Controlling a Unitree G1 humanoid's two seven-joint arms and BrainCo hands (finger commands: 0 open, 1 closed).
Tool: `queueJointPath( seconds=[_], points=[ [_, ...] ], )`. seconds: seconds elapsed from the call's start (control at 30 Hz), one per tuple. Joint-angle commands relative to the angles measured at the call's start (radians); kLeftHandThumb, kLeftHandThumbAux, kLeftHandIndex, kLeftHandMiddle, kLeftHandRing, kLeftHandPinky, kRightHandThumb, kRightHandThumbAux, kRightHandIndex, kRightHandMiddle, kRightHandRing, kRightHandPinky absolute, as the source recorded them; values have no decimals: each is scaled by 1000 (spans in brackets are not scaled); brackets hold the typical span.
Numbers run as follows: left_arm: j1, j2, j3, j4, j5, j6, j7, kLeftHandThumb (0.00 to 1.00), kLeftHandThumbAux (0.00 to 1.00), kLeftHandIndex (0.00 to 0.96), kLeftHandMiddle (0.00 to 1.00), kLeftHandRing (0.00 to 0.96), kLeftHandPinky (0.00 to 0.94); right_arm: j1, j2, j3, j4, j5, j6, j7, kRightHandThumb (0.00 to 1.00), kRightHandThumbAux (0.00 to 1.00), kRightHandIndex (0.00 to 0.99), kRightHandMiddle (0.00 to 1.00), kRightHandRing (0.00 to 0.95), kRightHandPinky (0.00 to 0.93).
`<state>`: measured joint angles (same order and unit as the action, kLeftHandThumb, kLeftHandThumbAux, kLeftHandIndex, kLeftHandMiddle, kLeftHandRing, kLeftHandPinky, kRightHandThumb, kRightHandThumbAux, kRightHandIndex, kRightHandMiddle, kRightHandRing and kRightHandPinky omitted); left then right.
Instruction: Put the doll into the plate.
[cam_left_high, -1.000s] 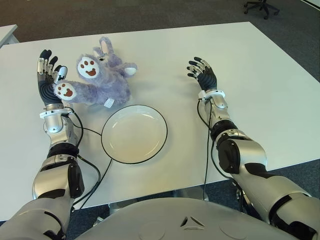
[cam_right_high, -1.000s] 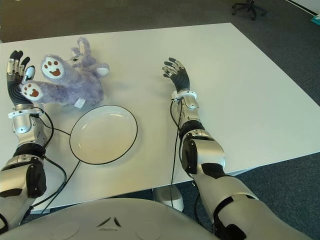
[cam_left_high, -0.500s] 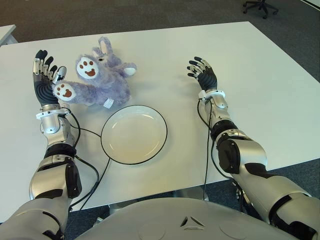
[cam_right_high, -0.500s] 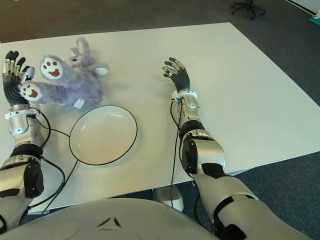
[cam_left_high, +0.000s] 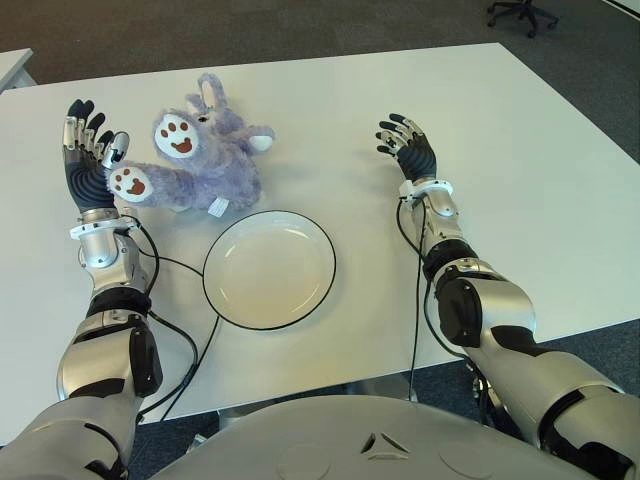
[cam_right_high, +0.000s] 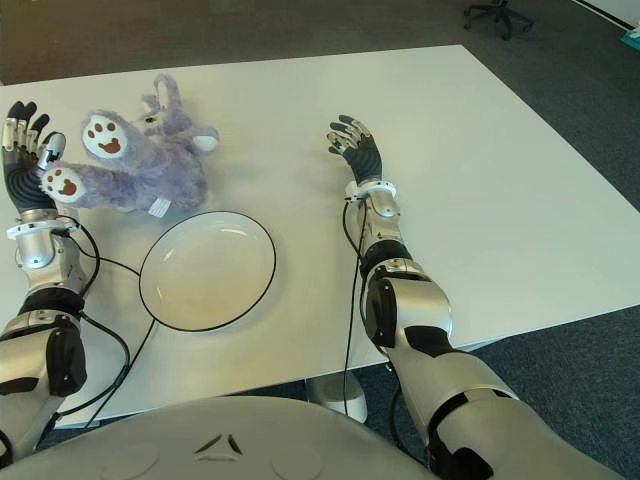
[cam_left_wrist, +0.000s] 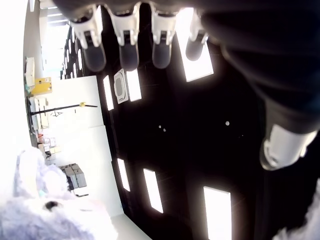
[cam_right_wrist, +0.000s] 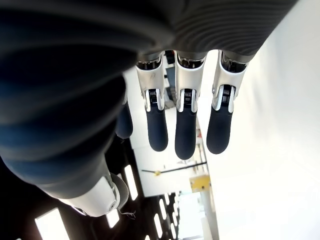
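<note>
**Doll lies off the plate, both robot hands spread and holding nothing**

The purple plush doll (cam_left_high: 205, 160) lies on the white bench (cam_left_high: 520, 150), toward the far left, its two paw soles turned up and a small white tag at its near edge. The white, dark-rimmed plate (cam_left_high: 269, 268) sits just nearer the robot, close to the doll's near edge and holding nothing.

The left robot hand (cam_left_high: 88, 165) is raised palm-up at the doll's left side, fingers spread wide; the doll's outstretched paw shows right against its thumb side, though whether they touch cannot be told. In the left wrist view the fingers are straight and the doll's fur shows at the frame's edge.

The right robot hand (cam_left_high: 408, 148) shows well to the right of the doll and plate, its fingers also extended and apart, grasping nothing.

Black cables (cam_left_high: 180, 330) run from the left forearm across the bench beside the plate's left rim. An office chair (cam_left_high: 523, 13) stands on the dark floor beyond the far corner.
</note>
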<state>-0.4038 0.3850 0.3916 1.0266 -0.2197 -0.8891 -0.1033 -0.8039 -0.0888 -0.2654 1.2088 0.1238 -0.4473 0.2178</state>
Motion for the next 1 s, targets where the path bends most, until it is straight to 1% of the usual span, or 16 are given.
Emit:
queueJointPath(
  seconds=[0.03, 0.23, 0.27, 0.37, 0.4, 0.63, 0.73, 1.0],
  points=[
    [267, -141, -4, 157, 13, -17, -6, 132, 524, 0, 102, 109, 121, 42, 3, -7, 25, 11, 31, 3, 478, 783, 197, 260, 277, 307],
    [271, -148, 1, 152, 2, -32, -23, 125, 500, 0, 101, 108, 121, 41, 4, -4, 25, 9, 33, -1, 464, 792, 197, 259, 276, 309],
    [271, -149, 3, 152, 0, -33, -27, 132, 483, 0, 98, 106, 118, 41, 5, -4, 25, 9, 33, -2, 461, 792, 195, 259, 276, 311],
    [272, -152, 8, 151, -5, -36, -37, 138, 471, 0, 94, 102, 113, 40, 5, -4, 25, 9, 33, -2, 458, 794, 195, 259, 277, 313],
    [272, -154, 12, 149, -12, -37, -48, 138, 456, 0, 90, 98, 113, 40, 5, -4, 25, 9, 33, -2, 458, 794, 194, 263, 282, 318],
    [275, -164, 37, 134, -57, -45, -125, 162, 445, 0, 82, 85, 107, 37, 7, -3, 25, 9, 35, -4, 461, 786, 193, 265, 286, 320],
    [278, -170, 45, 127, -71, -52, -154, 172, 424, 0, 86, 85, 113, 37, 7, -3, 25, 8, 35, -5, 460, 784, 192, 265, 285, 320],
    [295, -183, 52, 112, -78, -94, -204, 163, 369, 0, 105, 95, 109, 37, 8, -3, 23, 10, 36, -8, 469, 791, 198, 261, 281, 316]
  ],
)
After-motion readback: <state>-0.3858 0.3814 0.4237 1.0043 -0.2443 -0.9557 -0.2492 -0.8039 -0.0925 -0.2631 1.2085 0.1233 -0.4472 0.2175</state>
